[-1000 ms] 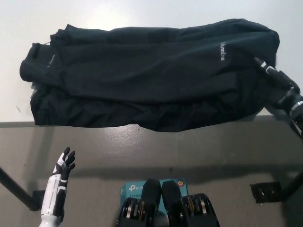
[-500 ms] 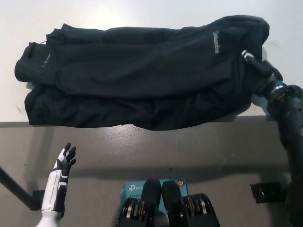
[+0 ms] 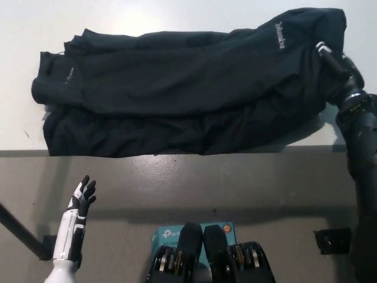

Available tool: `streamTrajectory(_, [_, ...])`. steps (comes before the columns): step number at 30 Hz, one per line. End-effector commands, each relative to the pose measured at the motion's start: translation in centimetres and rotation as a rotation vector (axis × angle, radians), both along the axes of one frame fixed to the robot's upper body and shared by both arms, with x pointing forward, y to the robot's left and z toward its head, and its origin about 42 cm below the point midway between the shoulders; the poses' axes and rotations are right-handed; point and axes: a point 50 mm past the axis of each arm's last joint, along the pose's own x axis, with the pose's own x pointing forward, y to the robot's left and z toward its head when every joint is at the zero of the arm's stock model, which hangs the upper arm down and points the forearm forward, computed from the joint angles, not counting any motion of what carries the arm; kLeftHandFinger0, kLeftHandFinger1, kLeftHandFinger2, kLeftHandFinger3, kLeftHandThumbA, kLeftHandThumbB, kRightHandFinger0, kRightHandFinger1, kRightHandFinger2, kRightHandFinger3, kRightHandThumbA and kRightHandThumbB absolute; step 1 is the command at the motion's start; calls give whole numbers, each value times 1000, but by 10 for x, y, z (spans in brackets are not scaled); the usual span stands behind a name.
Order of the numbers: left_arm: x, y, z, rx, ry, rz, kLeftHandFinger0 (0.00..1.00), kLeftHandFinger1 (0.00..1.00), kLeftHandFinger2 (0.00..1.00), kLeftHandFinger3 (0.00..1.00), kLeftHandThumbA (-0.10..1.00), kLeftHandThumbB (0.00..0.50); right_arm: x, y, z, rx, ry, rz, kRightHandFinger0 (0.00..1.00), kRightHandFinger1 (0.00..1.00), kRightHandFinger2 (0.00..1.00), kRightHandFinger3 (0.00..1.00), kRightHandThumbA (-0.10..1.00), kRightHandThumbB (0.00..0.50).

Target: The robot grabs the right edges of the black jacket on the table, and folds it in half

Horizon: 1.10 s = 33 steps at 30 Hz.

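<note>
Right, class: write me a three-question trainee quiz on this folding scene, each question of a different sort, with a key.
1. True or false: the right hand is at the right end of the black jacket, which is lifted off the table.
2. Where is the left hand?
A. On the jacket
B. Low at the left, below the table edge, apart from the jacket
C. On the blue box
3. Fill in: white lettering shows near the jacket's ___ end.

Key: 1 true; 2 B; 3 right. The blue box sits at the bottom middle.
</note>
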Motion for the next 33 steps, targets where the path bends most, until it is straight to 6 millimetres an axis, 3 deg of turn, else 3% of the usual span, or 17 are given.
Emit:
streamTrajectory(1, [4,4,12,10,-64,4,1000,1000,1000,1000,1000,500,13,-15,87,9,-191,-75,0,233,707,1000,-100,63])
streamTrajectory(3, [6,4,12,12,-69,-1,1000,1000,1000,1000,1000,500,14,-17,109,-24,-235,-73,0,230,693,1000,-100,49])
streamTrajectory(7, [7,4,13,21,-65,-1,1000,1000,1000,1000,1000,500,16,-14,150,-85,-341,-22,0,258,716,998,-100,103])
streamTrajectory(8, [7,4,13,22,-63,1,1000,1000,1000,1000,1000,500,16,-10,161,-92,-361,-7,0,260,718,1000,-100,88])
streamTrajectory(17, [7,5,11,15,-63,-1,1000,1000,1000,1000,1000,500,16,37,229,-270,-447,89,0,235,697,766,-100,118])
streamTrajectory(18, [5,5,10,6,-59,-1,1000,1000,1000,1000,1000,500,15,46,235,-284,-462,108,0,240,699,766,-100,119])
streamTrajectory(20, [4,5,10,5,-55,3,1000,1000,1000,1000,1000,500,14,62,244,-332,-488,147,0,212,668,929,-100,104])
streamTrajectory(24, [6,6,11,10,-63,3,1000,1000,1000,1000,1000,500,10,103,260,-470,-580,246,0,190,649,842,-100,126])
streamTrajectory(25, [7,6,11,16,-67,1,1000,1000,1000,1000,1000,500,8,112,261,-513,-601,268,0,208,664,830,-100,137])
streamTrajectory(27, [8,6,12,17,-75,-1,1000,1000,1000,1000,1000,500,2,137,264,-626,-612,299,0,268,651,708,-100,194])
streamTrajectory(28, [8,6,13,19,-74,1,1000,1000,1000,1000,1000,500,0,151,264,-687,-615,318,2,306,673,678,-100,183])
streamTrajectory(30, [9,6,13,19,-75,8,1000,1000,1000,1000,1000,500,-5,180,261,-766,-638,382,35,414,782,711,-100,191])
streamTrajectory(31, [10,6,14,19,-77,8,1000,1000,1000,1000,1000,500,-5,185,261,-784,-645,391,51,463,816,724,-100,188])
streamTrajectory(33, [10,6,15,24,-73,7,1000,1000,1000,1000,1000,500,-8,207,257,-868,-687,436,35,506,842,759,-100,193])
